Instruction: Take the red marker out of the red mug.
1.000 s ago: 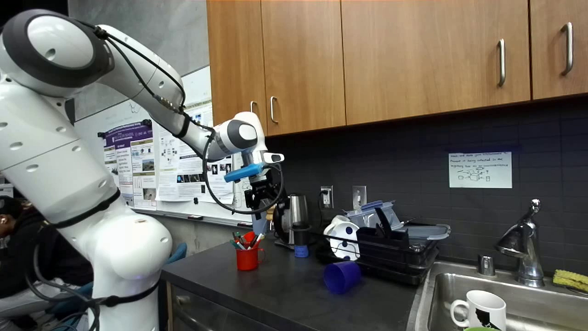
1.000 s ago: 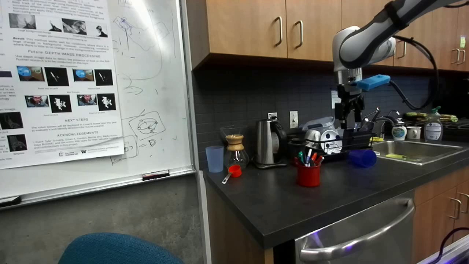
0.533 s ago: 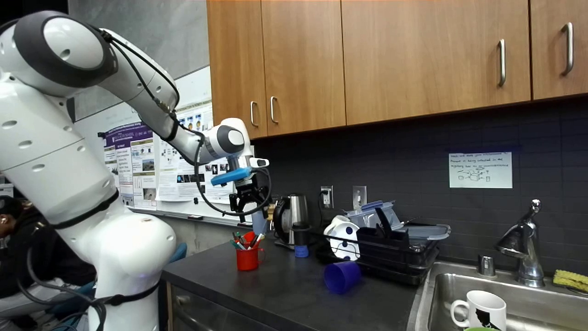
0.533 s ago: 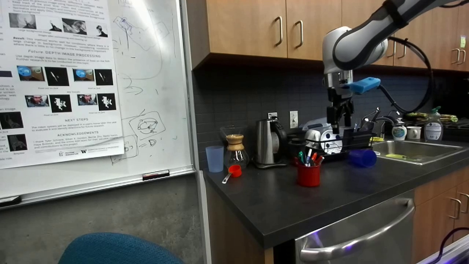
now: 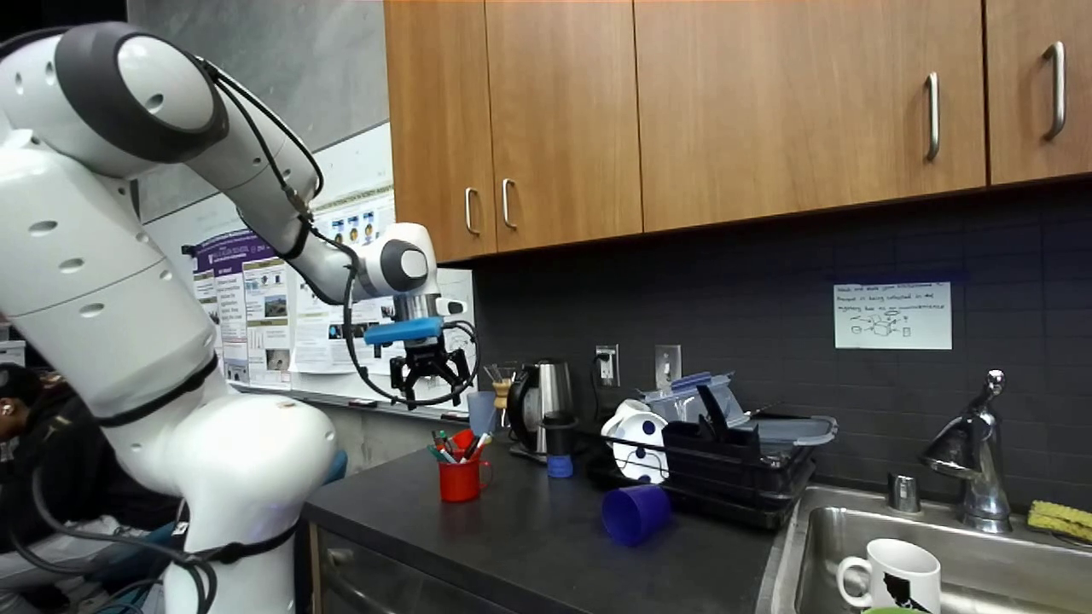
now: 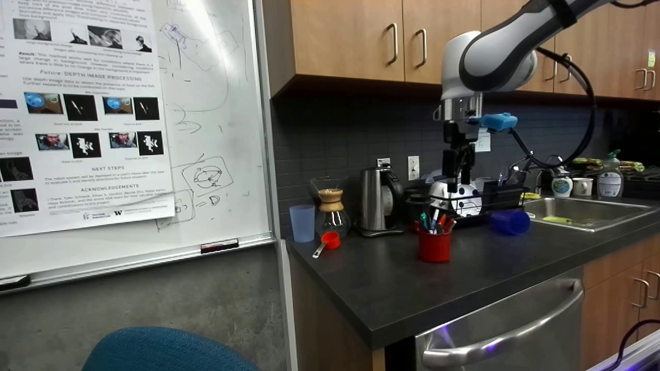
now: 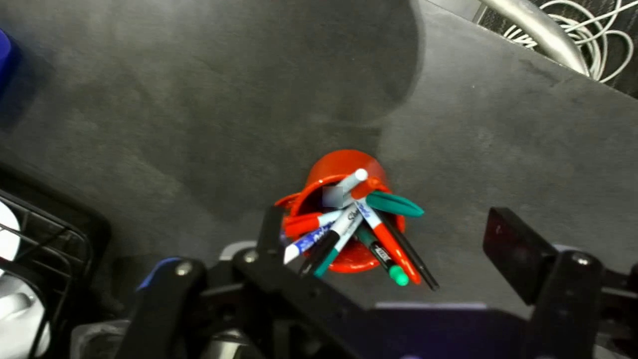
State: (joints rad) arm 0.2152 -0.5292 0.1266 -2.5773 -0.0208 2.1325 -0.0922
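The red mug (image 5: 460,483) stands upright on the counter and holds several markers and pens; it also shows in an exterior view (image 6: 434,248) and in the wrist view (image 7: 344,163). In the wrist view a red marker (image 7: 397,253) with a white barrel leans out over the mug's rim, between a green-tipped marker and a thin black pen. Another red-capped marker (image 7: 301,224) leans out beside the left finger. My gripper (image 7: 388,233) is open and empty, fingers wide apart. In both exterior views the gripper (image 5: 435,401) (image 6: 459,185) hangs well above the mug, pointing down.
A blue cup (image 5: 636,514) lies on its side near the black dish rack (image 5: 725,465). A kettle (image 6: 374,201), a glass coffee maker (image 6: 332,219) and a red scoop (image 6: 330,240) stand behind the mug. The counter's edge (image 6: 464,299) runs in front. Cabinets (image 5: 563,128) hang above.
My gripper has moved left in both exterior views, slightly downward, and turned a little. It stays open. The mug and markers have not moved.
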